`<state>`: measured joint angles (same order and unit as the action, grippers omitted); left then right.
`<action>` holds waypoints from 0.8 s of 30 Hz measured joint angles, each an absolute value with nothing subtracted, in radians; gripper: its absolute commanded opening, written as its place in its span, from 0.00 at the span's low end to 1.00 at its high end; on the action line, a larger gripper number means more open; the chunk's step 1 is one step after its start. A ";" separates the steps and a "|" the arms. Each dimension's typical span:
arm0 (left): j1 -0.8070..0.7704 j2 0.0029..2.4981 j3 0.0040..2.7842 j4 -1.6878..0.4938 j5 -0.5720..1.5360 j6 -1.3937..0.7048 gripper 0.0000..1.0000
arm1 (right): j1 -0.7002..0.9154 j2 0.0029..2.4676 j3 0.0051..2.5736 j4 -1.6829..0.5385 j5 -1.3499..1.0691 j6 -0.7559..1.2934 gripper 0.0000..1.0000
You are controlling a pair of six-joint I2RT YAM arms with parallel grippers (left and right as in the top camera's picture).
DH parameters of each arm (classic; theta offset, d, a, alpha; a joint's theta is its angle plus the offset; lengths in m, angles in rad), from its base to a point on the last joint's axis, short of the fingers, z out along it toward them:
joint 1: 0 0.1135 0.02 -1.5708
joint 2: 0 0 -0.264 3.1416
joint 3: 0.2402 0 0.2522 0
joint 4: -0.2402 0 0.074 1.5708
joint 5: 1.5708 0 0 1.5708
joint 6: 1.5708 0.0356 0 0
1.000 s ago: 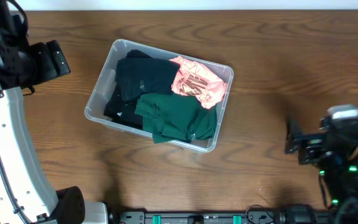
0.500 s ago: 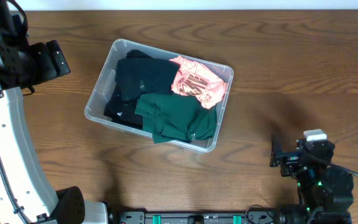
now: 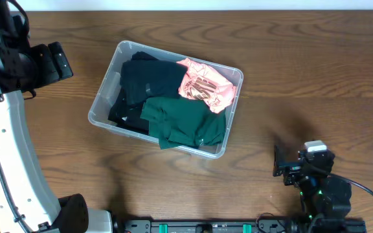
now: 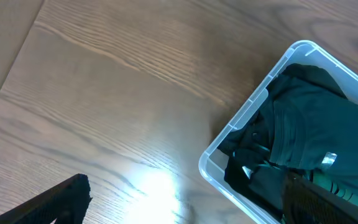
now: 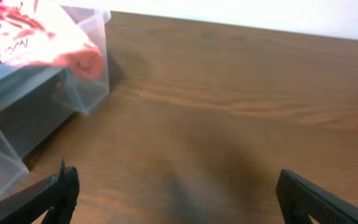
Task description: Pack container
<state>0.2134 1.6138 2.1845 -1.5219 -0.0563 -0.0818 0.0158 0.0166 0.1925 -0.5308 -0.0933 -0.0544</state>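
Fingers on both arms stand spread wide with nothing between them: the left fingers (image 4: 64, 200) hang over bare wood just beside the container's (image 3: 103, 97) corner, and the right fingers (image 5: 50, 198) sit low near the front edge of the tabletop (image 3: 316, 71), well apart from the bin and facing the back of the table. The container lies left of the middle of the tabletop, turned at a slant, and is already full of folded clothes. It is a clear plastic tub, rectangular with rounded corners and a rolled rim, with thin, glossy walls through which the cloth shows. I would expect it to be light even when loaded, fairly stiff at the corners but apt to bow along the long sides, and slick enough that a pinch on the bare wall could slip. The rim looks like the place to take hold, best near a corner where the plastic is stiffest. Inside, a black garment (image 3: 149, 81) fills the far left part, a dark green one (image 3: 185, 122) lies nearest the front and seems to lap over the near rim, and a pink one (image 3: 203, 87) with a dark reddish print is bunched against the right end. All three look soft and limp; they would sag and trail if lifted by an edge, so a pinch on a thick fold would serve better. The tabletop is brown wood grain, smooth, with a slight sheen.
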 measured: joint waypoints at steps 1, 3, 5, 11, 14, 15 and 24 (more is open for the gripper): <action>0.213 1.614 2.185 -1.522 -0.056 -0.082 0.98 | 0.016 0.017 0.186 -0.530 -0.095 -0.054 0.99; 0.213 1.614 2.185 -1.522 -0.056 -0.082 0.98 | 0.016 0.016 0.171 -0.525 -0.098 -0.054 0.99; 0.213 1.614 2.185 -1.522 -0.056 -0.082 0.98 | 0.016 0.016 0.154 -0.519 -0.101 -0.054 0.99; 0.213 1.614 2.185 -1.522 -0.056 -0.082 0.98 | 0.016 0.016 0.144 -0.511 -0.105 -0.052 0.99; 0.213 1.614 2.185 -1.522 -0.056 -0.082 0.98 | 0.016 0.016 0.144 -0.511 -0.105 -0.052 0.99; 0.213 1.614 2.185 -1.522 -0.056 -0.082 0.98 | 0.016 0.016 0.144 -0.511 -0.105 -0.052 0.99; 0.213 1.614 2.185 -1.522 -0.056 -0.082 0.98 | 0.016 0.016 0.144 -0.511 -0.105 -0.052 0.99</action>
<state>0.2134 1.6138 2.1845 -1.5219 -0.0563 -0.0818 0.0158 0.0162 0.1444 -0.5110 -0.1047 -0.0517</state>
